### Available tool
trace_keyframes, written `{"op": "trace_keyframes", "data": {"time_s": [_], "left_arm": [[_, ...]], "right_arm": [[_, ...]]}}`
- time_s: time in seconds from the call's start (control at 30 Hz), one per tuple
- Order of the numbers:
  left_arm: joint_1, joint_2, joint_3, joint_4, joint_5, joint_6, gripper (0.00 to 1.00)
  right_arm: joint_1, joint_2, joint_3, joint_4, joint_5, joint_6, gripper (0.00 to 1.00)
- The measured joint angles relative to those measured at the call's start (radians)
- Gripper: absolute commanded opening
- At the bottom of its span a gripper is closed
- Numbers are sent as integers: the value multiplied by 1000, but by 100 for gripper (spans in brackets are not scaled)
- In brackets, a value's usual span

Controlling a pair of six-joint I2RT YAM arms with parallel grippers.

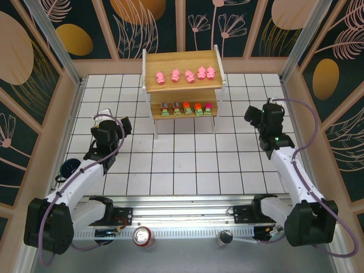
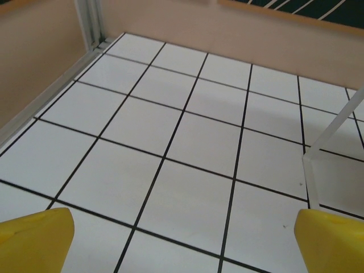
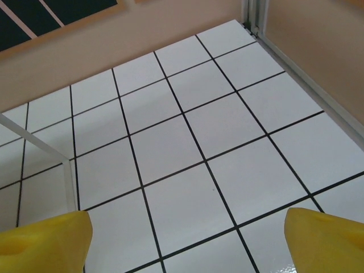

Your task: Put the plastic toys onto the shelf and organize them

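Pink plastic pig figures (image 1: 189,75), five in a row, stand on the top board of the small two-tier wooden shelf with thin white legs (image 1: 182,60). Five green-based blocky pieces (image 1: 187,107) line its lower board. Over the white tiled surface (image 1: 182,165) (either side of the shelf), the left claw (image 2: 183,242) and right claw (image 3: 182,242) each sit spread wide apart.

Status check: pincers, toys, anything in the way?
Left pincer open, empty; right pincer open, empty. Five pigs on shelf top board, five blocks on lower. Mug left, can near edge, neither in the way.
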Motion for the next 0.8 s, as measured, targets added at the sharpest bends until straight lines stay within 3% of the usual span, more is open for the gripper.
{"op": "trace_keyframes", "data": {"time_s": [0.13, 0.3, 0.53, 0.8], "left_arm": [[20, 5, -20, 87, -1, 61, 99], [36, 2, -123, 316, 9, 141, 99], [64, 24, -242, 523, 31, 230, 99], [159, 166, -287, 739, 139, 270, 99]], "right_arm": [[-8, 2, -124, 180, -12, -37, 93], [-8, -8, -287, 405, -38, -89, 98], [-8, 34, -332, 608, -40, -143, 98], [-11, 195, -448, 884, -42, -236, 98]]}}
